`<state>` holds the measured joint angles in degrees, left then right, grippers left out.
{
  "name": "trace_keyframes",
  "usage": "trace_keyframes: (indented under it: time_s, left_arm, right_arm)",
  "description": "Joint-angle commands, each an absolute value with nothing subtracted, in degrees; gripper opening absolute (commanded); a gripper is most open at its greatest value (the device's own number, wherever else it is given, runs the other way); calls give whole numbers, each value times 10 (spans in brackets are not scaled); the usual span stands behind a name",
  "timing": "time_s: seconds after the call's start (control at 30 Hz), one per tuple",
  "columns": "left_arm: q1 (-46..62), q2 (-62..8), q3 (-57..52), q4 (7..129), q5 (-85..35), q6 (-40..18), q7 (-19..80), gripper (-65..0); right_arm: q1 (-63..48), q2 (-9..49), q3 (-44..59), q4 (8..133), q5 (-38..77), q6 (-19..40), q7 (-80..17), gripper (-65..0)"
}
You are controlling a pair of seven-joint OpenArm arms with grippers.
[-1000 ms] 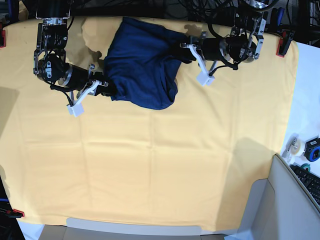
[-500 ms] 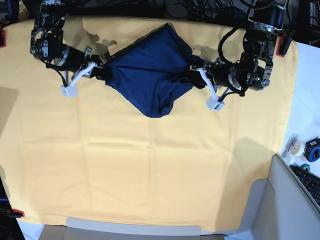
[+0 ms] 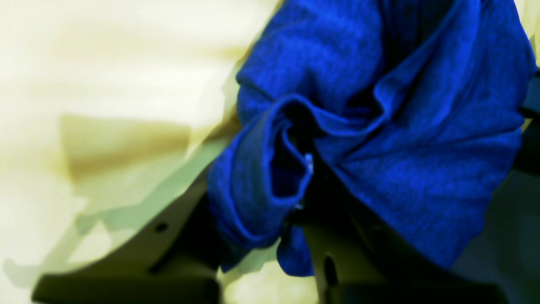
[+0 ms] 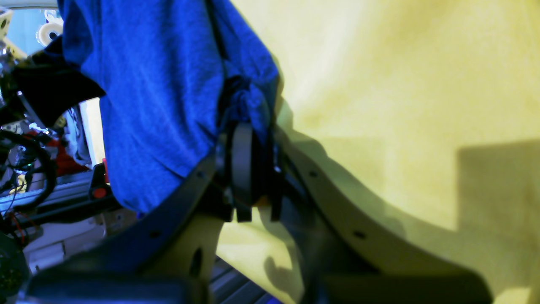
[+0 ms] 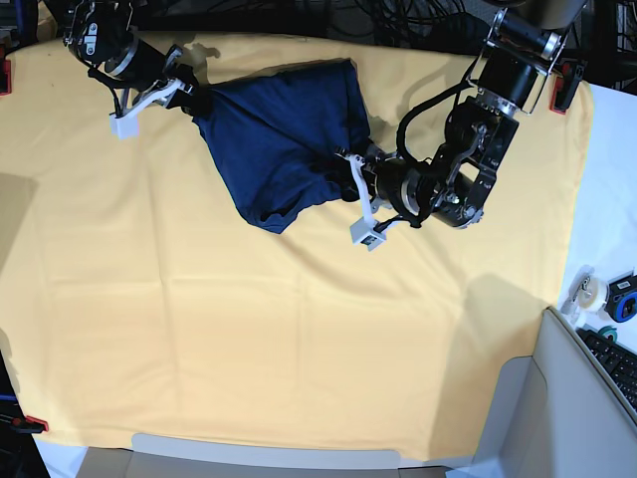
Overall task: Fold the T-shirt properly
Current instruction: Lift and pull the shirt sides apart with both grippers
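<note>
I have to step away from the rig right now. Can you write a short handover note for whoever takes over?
Left gripper: shut on the T-shirt, bunched fabric between its fingers.
Right gripper: shut on the T-shirt's opposite edge.
T-shirt: held between both arms over the far part of the yellow table cloth, crumpled and sagging in the middle.
Done: both grips taken.
Left: spread it flat, then make every fold; none is visible yet.

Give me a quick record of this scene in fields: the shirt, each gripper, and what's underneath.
shirt: dark blue T-shirt, bunched, stretched between the two grippers
left gripper: shut on the T-shirt's edge
right gripper: shut on the T-shirt's opposite edge
surface: yellow table cloth
fold state: not yet folded
</note>
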<state>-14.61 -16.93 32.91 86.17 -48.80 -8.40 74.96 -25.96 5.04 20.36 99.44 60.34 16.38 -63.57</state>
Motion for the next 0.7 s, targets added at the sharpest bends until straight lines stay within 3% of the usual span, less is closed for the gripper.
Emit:
trace_keyframes:
  time_s: [0.0,0.67]
  left_arm:
    - [-159,-164,338,862,-490,-83,742,-650]
    - [-222,-163,342,859,-490,-83,743,-650]
  right_arm:
    - [-274,42,201,996,608,160,-661,-619]
    - [-298,22,225,1072,608,160,-662,-619]
